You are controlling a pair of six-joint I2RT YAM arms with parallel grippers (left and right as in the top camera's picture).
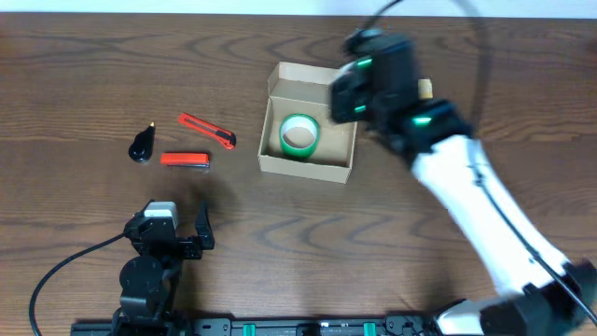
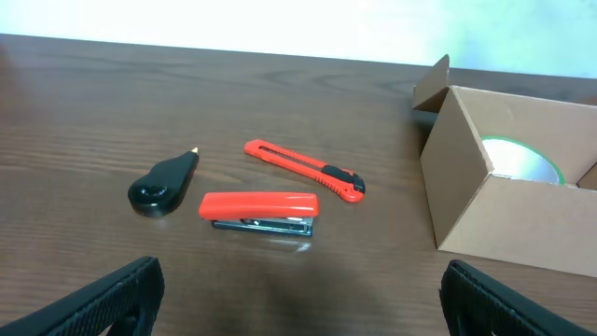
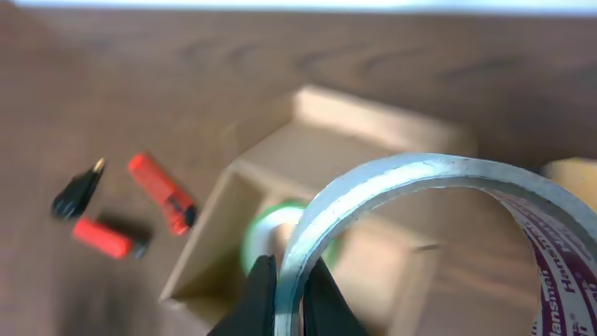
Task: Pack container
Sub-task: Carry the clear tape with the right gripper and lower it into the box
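Note:
The tan cardboard container (image 1: 308,166) stands open at the table's middle, its flap lid up at the back; it also shows in the left wrist view (image 2: 504,210) and the right wrist view (image 3: 205,252). A green tape roll (image 1: 299,135) lies inside it. My right gripper (image 3: 288,303) is shut on the rim of a clear tape roll (image 3: 410,182) with a dark red core and holds it above the container's right side; in the overhead view the arm (image 1: 378,75) hides this roll. My left gripper (image 2: 298,299) is open and empty near the front left.
Left of the container lie a red box cutter (image 1: 207,131), a red stapler (image 1: 185,160) and a black teardrop-shaped tool (image 1: 142,145). A small tan object (image 1: 424,89) peeks out behind the right arm. The table's front edge is close behind the left arm.

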